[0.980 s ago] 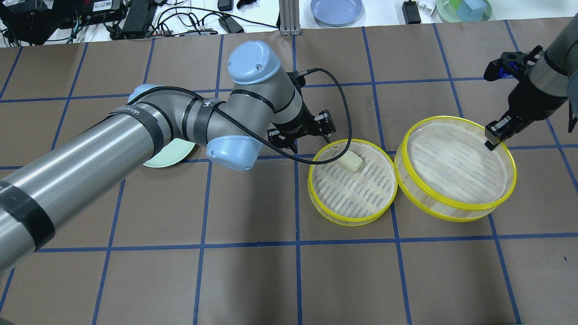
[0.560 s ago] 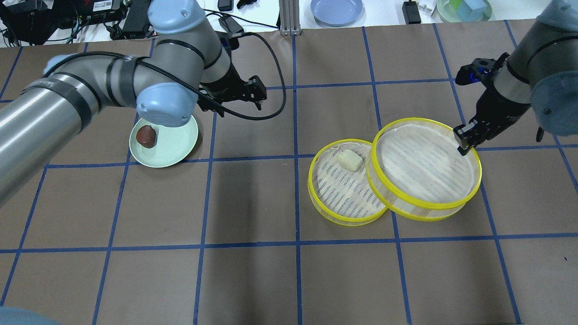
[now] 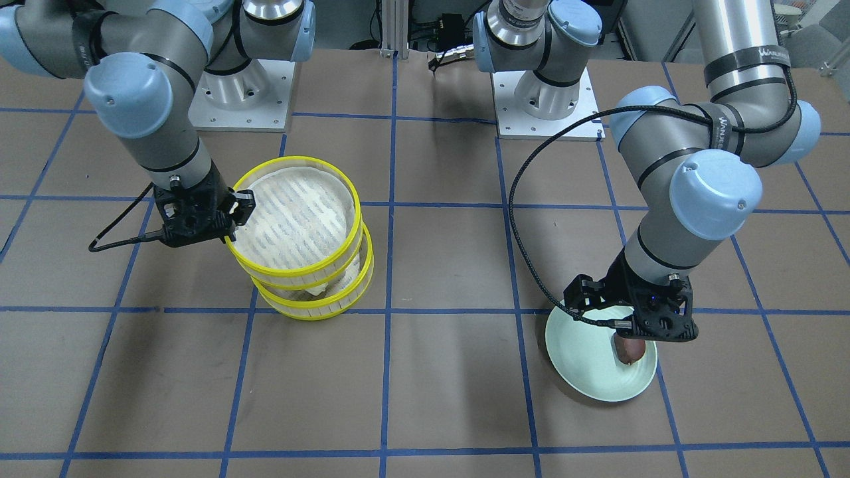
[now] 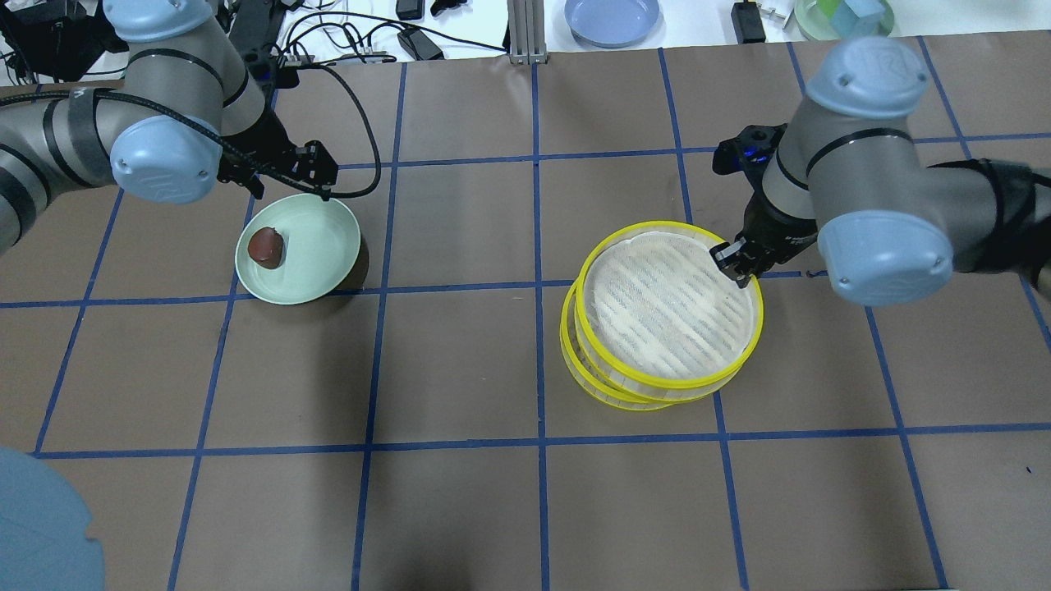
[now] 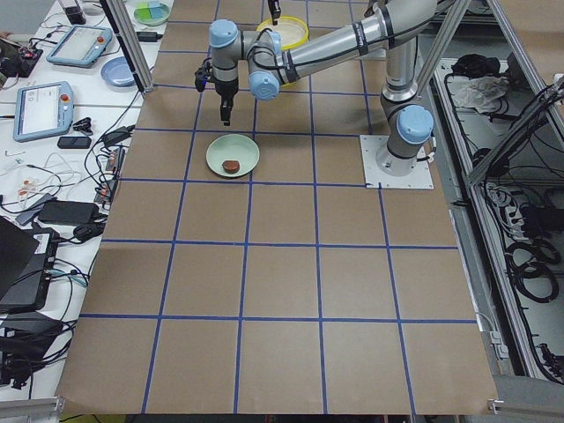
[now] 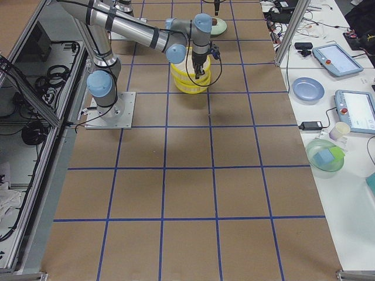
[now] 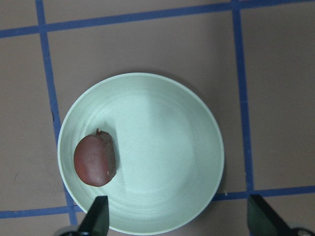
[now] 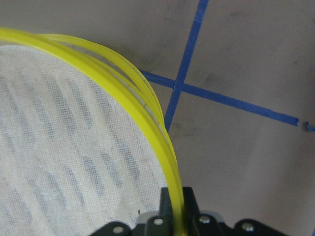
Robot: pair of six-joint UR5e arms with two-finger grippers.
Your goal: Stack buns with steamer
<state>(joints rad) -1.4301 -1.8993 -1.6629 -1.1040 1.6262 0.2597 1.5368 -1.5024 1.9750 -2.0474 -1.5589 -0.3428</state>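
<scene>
My right gripper (image 4: pixel 733 264) is shut on the yellow rim of the upper steamer tray (image 4: pixel 669 316). It holds that tray over the lower tray (image 4: pixel 577 365), slightly offset from it. The pinch on the rim (image 8: pixel 176 206) shows in the right wrist view. The cream bun is hidden under the upper tray. The dark reddish-brown bun (image 4: pixel 265 246) lies on the pale green plate (image 4: pixel 324 246). My left gripper (image 7: pixel 180 219) hangs open and empty above the plate's edge, beside the bun (image 7: pixel 94 160). It also shows in the overhead view (image 4: pixel 318 180).
A blue plate (image 4: pixel 612 18), a green bowl (image 4: pixel 844 16) and cables lie on the white bench beyond the table's far edge. The two arm bases (image 3: pixel 544 99) stand at the robot's side of the table.
My right gripper has carried the upper tray left, over the lower tray, covering the cream bun. My left arm has swung left, from the lower tray to above the green plate.
</scene>
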